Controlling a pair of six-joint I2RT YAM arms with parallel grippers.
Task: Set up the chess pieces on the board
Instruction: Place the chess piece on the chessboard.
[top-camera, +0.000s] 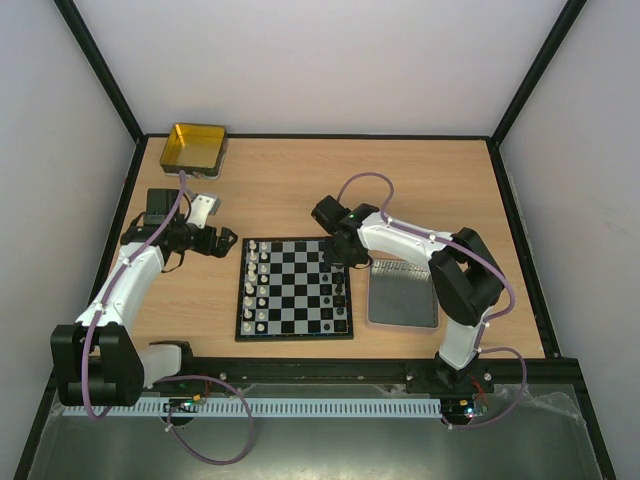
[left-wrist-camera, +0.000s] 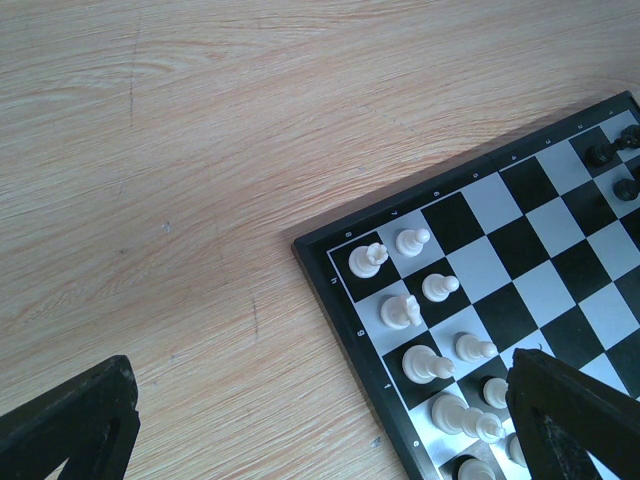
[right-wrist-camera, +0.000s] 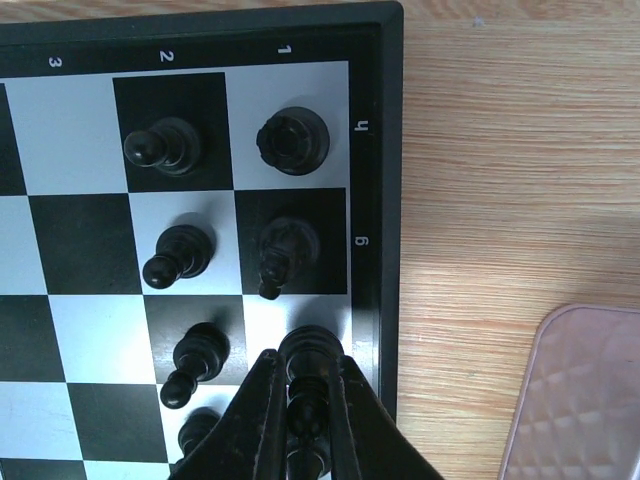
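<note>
The chequered board (top-camera: 295, 288) lies mid-table. White pieces (top-camera: 256, 285) fill its two left columns and black pieces (top-camera: 338, 290) stand along its right side. My right gripper (right-wrist-camera: 306, 392) is shut on a black piece (right-wrist-camera: 309, 352), holding it upright over a white square in the edge column by the rim (right-wrist-camera: 375, 150). Other black pieces (right-wrist-camera: 291, 138) stand beside and beyond it. Whether the held piece rests on the board I cannot tell. My left gripper (left-wrist-camera: 320, 430) is open and empty over the wood at the board's corner, near the white pieces (left-wrist-camera: 400, 312).
A grey rectangular tray (top-camera: 403, 294) lies just right of the board; its corner shows in the right wrist view (right-wrist-camera: 580, 400). A gold tin (top-camera: 193, 147) stands at the back left. Black frame posts line the table's sides.
</note>
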